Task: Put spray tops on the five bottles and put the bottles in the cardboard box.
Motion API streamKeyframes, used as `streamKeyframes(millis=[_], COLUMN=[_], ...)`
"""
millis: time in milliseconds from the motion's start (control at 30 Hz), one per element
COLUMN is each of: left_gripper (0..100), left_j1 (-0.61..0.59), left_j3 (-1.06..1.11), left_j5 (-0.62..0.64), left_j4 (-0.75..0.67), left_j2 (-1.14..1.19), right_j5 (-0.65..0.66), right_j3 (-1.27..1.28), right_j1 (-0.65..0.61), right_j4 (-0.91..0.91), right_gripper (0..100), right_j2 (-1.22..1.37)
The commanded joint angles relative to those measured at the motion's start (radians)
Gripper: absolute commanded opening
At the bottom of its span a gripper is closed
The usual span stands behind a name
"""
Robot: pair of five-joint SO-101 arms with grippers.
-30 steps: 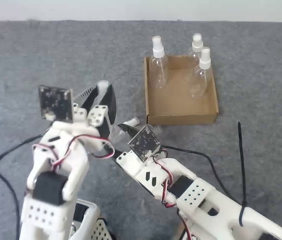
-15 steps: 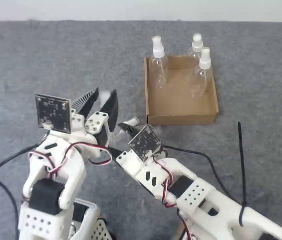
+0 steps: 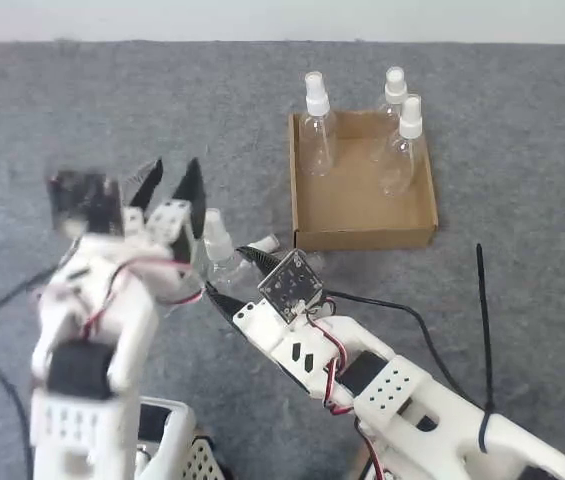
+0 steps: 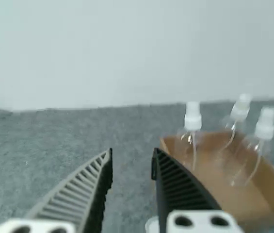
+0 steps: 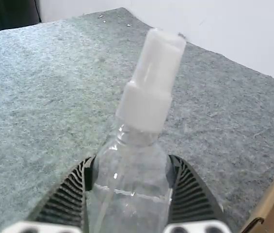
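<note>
The right tool (image 5: 132, 164) is clamped on the body of a clear spray bottle (image 5: 127, 191) that has its white spray top (image 5: 149, 87) fitted. The left tool (image 3: 169, 182) hangs just beside that bottle, jaws parted and empty. Three capped bottles (image 3: 317, 135) stand in the cardboard box (image 3: 362, 238) nearby on the grey tabletop (image 3: 502, 130).

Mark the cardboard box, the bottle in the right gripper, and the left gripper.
cardboard box (image 3: 367, 238): high view, on its front wall.
bottle (image 5: 129, 179): right wrist view, on its clear body.
left gripper (image 4: 132, 153): left wrist view, midway between its open fingertips.
</note>
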Motion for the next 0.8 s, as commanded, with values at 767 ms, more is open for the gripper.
streamKeyframes(millis=[767], left_gripper=[10], left_j1=[0.040], left_j3=[-0.125], left_j5=[-0.184], left_j4=[0.269], left_j2=[0.330], right_j5=[-0.008], right_j3=[0.000], right_j1=[0.016], right_j4=[-0.018], right_gripper=[0.7], right_j2=[-0.044])
